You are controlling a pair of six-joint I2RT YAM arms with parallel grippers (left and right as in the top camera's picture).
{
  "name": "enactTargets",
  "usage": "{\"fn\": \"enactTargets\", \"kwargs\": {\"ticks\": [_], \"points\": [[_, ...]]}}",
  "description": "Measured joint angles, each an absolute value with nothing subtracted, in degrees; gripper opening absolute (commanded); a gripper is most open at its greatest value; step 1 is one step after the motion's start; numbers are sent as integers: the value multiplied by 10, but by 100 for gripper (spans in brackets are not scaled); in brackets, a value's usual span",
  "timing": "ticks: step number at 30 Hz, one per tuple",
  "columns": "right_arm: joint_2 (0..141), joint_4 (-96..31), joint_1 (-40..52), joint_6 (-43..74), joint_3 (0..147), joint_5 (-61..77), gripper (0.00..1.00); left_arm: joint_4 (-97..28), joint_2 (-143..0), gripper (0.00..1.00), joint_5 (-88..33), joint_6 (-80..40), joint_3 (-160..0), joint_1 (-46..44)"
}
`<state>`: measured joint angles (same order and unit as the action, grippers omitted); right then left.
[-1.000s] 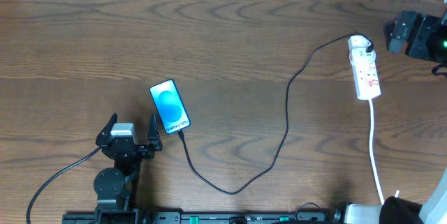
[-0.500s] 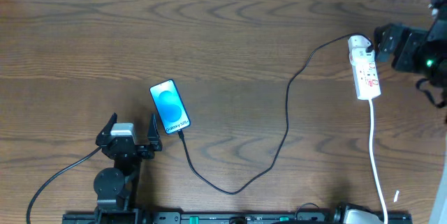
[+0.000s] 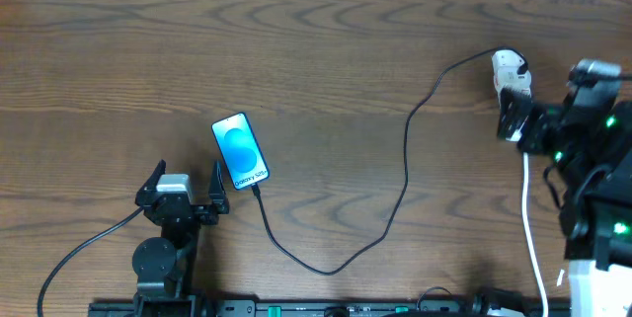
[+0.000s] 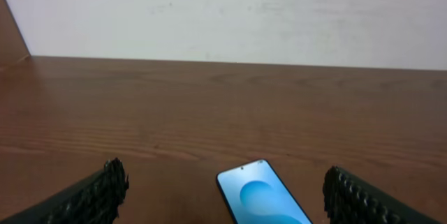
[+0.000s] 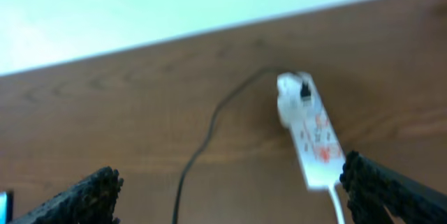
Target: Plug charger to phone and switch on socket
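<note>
The left end effector (image 3: 186, 179), its fingers spread wide and gripping nothing, sits low near the front edge of the wooden counter (image 3: 316, 40). The phone (image 3: 240, 149) lies face up just beyond its right finger, blue screen lit; in the left wrist view the phone shows between the two dark fingertips without touching either.

Across the counter, the right end effector (image 5: 230, 172) is also parted and empty-handed. It hangs over the socket (image 5: 313, 135), and from overhead the arm covers the near half of the white strip. The blurred right wrist view puts the strip ahead of the fingers, closer to the right one; whether anything touches it cannot be told.

The charger (image 3: 406, 149) runs from a white plug block (image 3: 508, 60) at the far end of the socket, loops down across the middle of the counter, and rises to meet the lower edge of the phone. The socket's thick white cord (image 3: 530, 218) trails towards the front edge, beside the right arm.
</note>
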<state>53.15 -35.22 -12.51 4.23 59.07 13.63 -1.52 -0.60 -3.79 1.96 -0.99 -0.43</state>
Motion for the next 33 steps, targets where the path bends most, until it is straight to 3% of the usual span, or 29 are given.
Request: {"fn": "enactTargets", "kwargs": {"ticks": [20,33], "points": [[290,-53,-125,122,215,137,99,-15,-6,91,-39,20,-10,-4],[166,8,-113,149,72,137,99,-15,-6,91,-39,20,-10,-4]]}}
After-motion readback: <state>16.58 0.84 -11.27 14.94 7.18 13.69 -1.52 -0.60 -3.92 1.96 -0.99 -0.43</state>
